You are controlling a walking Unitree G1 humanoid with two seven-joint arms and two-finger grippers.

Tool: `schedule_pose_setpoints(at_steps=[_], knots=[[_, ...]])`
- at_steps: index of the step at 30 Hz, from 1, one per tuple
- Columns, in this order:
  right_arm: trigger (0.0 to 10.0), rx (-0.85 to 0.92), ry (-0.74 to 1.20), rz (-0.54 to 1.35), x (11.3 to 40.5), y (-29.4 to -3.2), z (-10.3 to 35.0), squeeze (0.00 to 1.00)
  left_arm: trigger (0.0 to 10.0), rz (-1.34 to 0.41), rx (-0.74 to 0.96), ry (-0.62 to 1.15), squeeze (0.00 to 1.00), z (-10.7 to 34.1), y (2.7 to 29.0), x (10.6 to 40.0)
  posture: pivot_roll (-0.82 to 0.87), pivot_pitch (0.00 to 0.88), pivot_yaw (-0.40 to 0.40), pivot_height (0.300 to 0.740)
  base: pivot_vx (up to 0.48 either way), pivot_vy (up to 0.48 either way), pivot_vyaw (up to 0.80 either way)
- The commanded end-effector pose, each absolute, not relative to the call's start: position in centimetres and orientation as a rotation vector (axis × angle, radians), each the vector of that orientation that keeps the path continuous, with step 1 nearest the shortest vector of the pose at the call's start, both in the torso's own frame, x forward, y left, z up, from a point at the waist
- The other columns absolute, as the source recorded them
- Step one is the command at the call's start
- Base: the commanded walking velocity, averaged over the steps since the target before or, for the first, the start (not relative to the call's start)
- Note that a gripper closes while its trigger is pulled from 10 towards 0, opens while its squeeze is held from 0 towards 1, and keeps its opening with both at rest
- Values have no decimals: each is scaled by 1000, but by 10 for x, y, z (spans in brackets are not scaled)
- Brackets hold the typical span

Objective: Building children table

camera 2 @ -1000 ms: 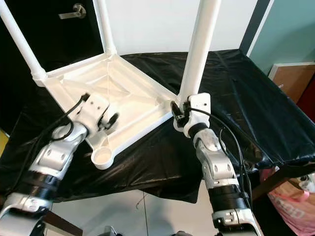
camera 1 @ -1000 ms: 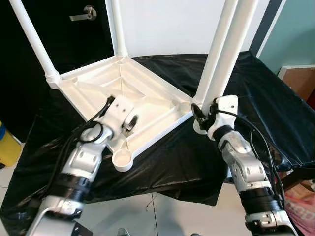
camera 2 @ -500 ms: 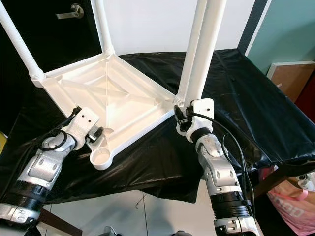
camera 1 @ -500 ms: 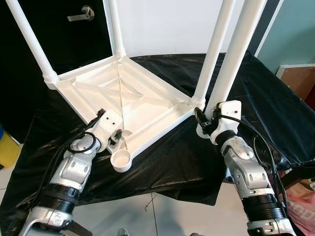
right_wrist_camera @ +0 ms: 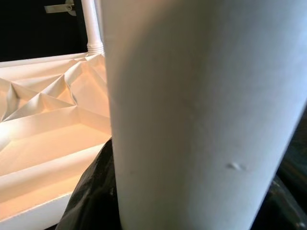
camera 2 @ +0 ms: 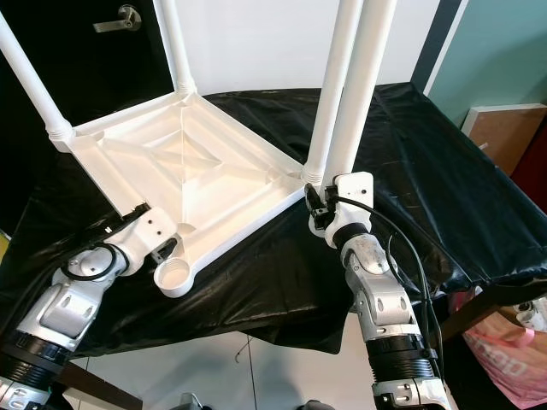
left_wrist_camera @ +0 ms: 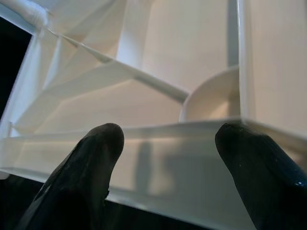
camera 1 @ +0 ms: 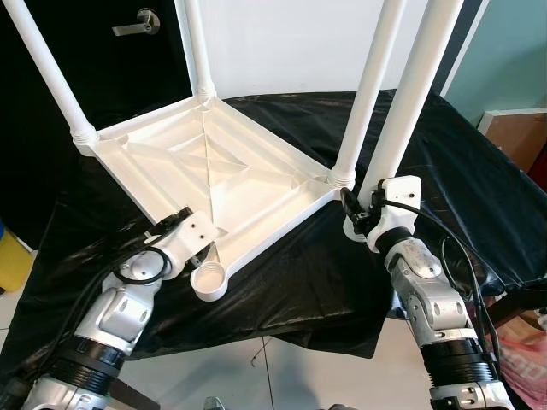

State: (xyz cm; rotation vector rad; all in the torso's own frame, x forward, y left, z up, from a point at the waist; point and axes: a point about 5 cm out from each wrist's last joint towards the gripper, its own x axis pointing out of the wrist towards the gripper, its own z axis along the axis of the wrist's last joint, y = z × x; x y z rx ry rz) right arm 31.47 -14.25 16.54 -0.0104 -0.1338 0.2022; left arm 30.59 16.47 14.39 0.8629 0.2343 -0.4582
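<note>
The white children's table top [camera 1: 214,171] lies upside down on a black-covered table [camera 1: 444,162]. Three white legs stand in its corners: far left [camera 1: 47,73], back [camera 1: 195,47] and right [camera 1: 369,94]. The near corner socket [camera 1: 209,282] is an empty round cup. My right gripper [camera 1: 357,213] is shut on a loose fourth leg [camera 1: 412,102], held upright beside the right corner, its foot close to the black sheet. In the right wrist view, this leg [right_wrist_camera: 192,120] is right up close. My left gripper [left_wrist_camera: 168,158] is open just outside the near-left rim [left_wrist_camera: 144,139], beside the empty socket.
A dark door with a metal handle [camera 1: 137,19] stands behind at the left. A yellow object [camera 1: 10,256] sits on the floor at the left, and a brown panel [camera 1: 517,137] and pink fabric [camera 1: 526,342] are at the right. The front table edge [camera 1: 282,337] is near my arms.
My left gripper has drawn back from over the table's underside to its near-left rim. The right gripper has shifted the loose leg slightly right, clear of the fitted right leg.
</note>
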Motion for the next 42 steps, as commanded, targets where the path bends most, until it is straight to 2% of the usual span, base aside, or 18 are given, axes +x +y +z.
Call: schedule_pose_setpoints(at_steps=[1,2,5,8,11,18,21,23,25,28,32,34,36,37,38,39,42], knots=[[10000,-13,-147,186,314,-145,170,0,10000,-549,862,245,0,135,148,300,-133,33,-12,740,0,0,0],[10000,-11,-149,182,314,-146,170,0,10000,-576,863,236,0,133,137,299,-139,37,-5,740,0,0,0],[10000,-10,-150,180,314,-146,170,0,10000,-595,863,228,0,131,130,299,-143,41,-1,740,0,0,0],[10000,-11,-149,165,311,-148,169,0,10000,-640,846,190,0,129,98,304,-161,44,20,740,0,0,0],[10000,-9,-151,139,310,-153,168,0,10000,-651,847,171,0,126,81,308,-170,45,30,740,0,0,0],[10000,-10,-156,120,309,-155,169,0,10000,-648,859,162,0,126,73,313,-188,47,42,740,0,0,0],[10000,-18,-160,106,307,-160,170,0,10000,-620,840,162,0,140,98,330,-198,47,46,740,0,0,0],[10000,-18,-160,106,307,-160,170,0,10000,-620,840,162,0,140,98,330,-198,47,46,740,0,0,0],[10000,-24,-160,102,307,-161,170,0,10000,-599,841,159,0,146,112,338,-201,46,47,740,0,0,0],[10000,-27,-162,99,307,-163,172,0,10000,-603,758,154,0,157,126,344,-201,46,47,740,0,0,0],[10000,-41,-168,101,307,-164,173,0,10000,-671,540,126,0,179,142,346,-205,42,56,740,0,0,0],[10000,-42,-169,101,307,-165,173,0,10000,-692,510,117,0,183,144,345,-205,43,56,740,0,0,0],[10000,-45,-171,99,306,-165,174,0,10000,-814,485,93,0,186,145,335,-204,41,58,740,0,0,0],[10000,-45,-171,99,306,-165,174,0,10000,-814,485,93,0,186,145,335,-204,41,58,740,0,0,0],[10000,-46,-171,99,306,-165,174,0,10000,-911,486,93,0,183,144,326,-202,40,58,740,0,0,0],[10000,-47,-172,99,305,-165,174,0,10000,-995,475,143,0,176,145,318,-205,41,59,740,0,0,0],[10000,-48,-174,100,305,-165,174,0,10000,-1089,482,232,0,163,149,308,-205,39,62,740,0,0,0]])
